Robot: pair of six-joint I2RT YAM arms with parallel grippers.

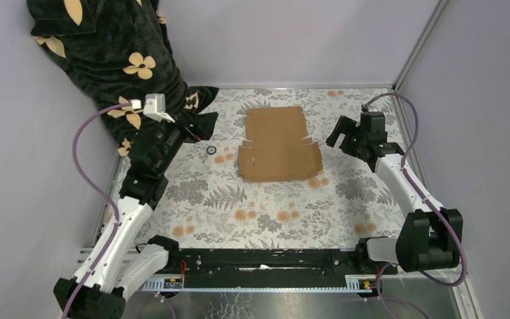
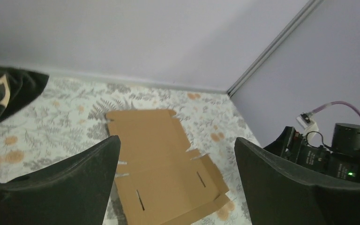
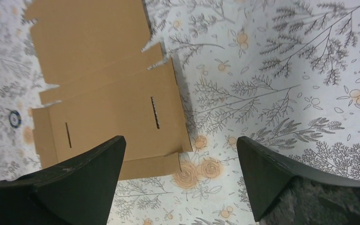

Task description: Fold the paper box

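The paper box (image 1: 277,143) is a flat brown die-cut cardboard sheet with flaps and slots, lying on the floral tablecloth at the middle back. My left gripper (image 1: 196,133) hovers to its left, open, with nothing between its fingers. The left wrist view looks across the sheet (image 2: 159,159) between the spread fingers of that gripper (image 2: 176,139). My right gripper (image 1: 340,133) hangs just right of the sheet, also open and holding nothing. In the right wrist view the sheet (image 3: 103,84) lies flat to the upper left of that gripper (image 3: 180,138), with its near right corner between the fingers.
A dark cloth with tan flowers (image 1: 113,60) hangs over the back left corner, close behind my left arm. A small black ring (image 1: 211,149) lies on the tablecloth left of the sheet. Pale walls and an aluminium post (image 1: 415,46) close in the back and right.
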